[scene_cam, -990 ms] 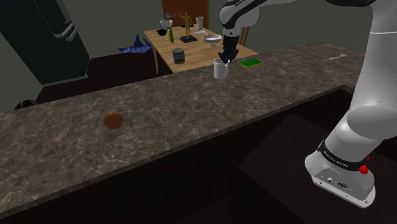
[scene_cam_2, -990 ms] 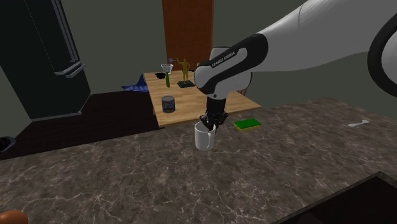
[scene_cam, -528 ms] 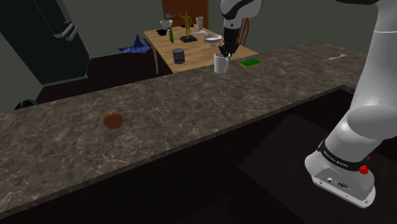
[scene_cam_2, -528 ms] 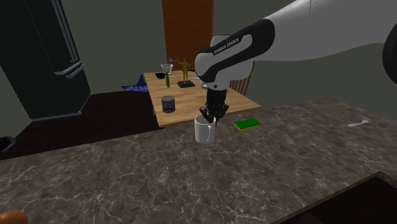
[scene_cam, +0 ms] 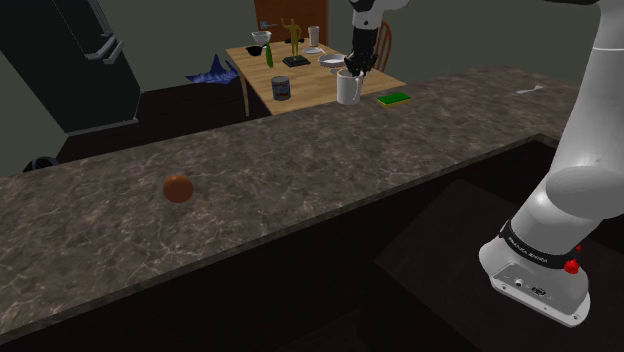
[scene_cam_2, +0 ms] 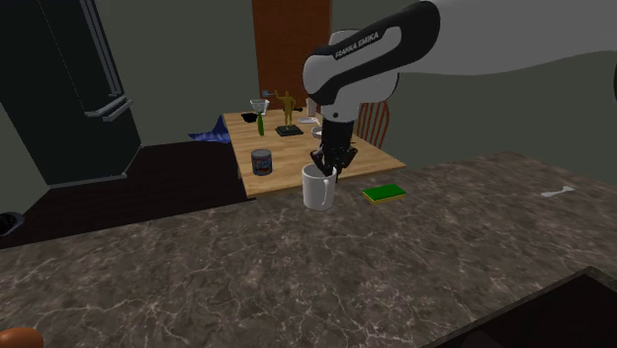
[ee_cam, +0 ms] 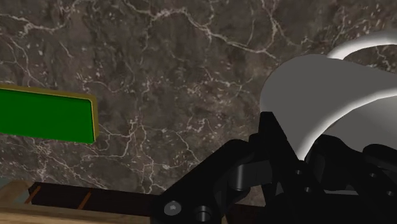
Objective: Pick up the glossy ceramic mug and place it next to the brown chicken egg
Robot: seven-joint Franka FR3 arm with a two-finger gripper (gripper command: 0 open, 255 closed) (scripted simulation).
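1. The gripper (scene_cam: 352,68) (scene_cam_2: 324,166) (ee_cam: 304,150) points down and is clenched on the rim of the white mug (scene_cam: 347,90) (scene_cam_2: 317,190) (ee_cam: 321,86). In the wrist view one black finger sits inside the cup and the other outside its wall.
2. The mug stays upright under the gripper, near the far edge of the dark marbled counter (scene_cam: 300,170) (scene_cam_2: 396,267) (ee_cam: 159,63). It appears lifted a little off the stone, though the gap under its base is hard to make out.
3. A green sponge (scene_cam: 394,98) (scene_cam_2: 384,193) (ee_cam: 44,114) with a yellow side lies flat on the counter near the mug, close to the same far edge, on the mug's right in both exterior views.
4. The brown egg (scene_cam: 178,188) (scene_cam_2: 20,338) rests on the counter well apart from the mug, about midway between the near and far edges and toward the shoulder view's left end.
5. A small white object (scene_cam: 530,91) (scene_cam_2: 559,191) lies on the counter toward the opposite end, beyond the sponge; I cannot tell what it is.
6. Past the counter's far edge stands a wooden table (scene_cam: 310,85) (scene_cam_2: 287,163) with a dark can (scene_cam: 281,89) (scene_cam_2: 262,161) near its front edge and a golden figure (scene_cam: 292,40) (scene_cam_2: 287,107) farther back.
7. A blue pointed object lies on the floor to that table's left.
8. A dark refrigerator (scene_cam: 60,60) (scene_cam_2: 69,89) fills the upper left of both exterior views.
9. The arm's white base (scene_cam: 535,275) sits at the shoulder view's lower right.
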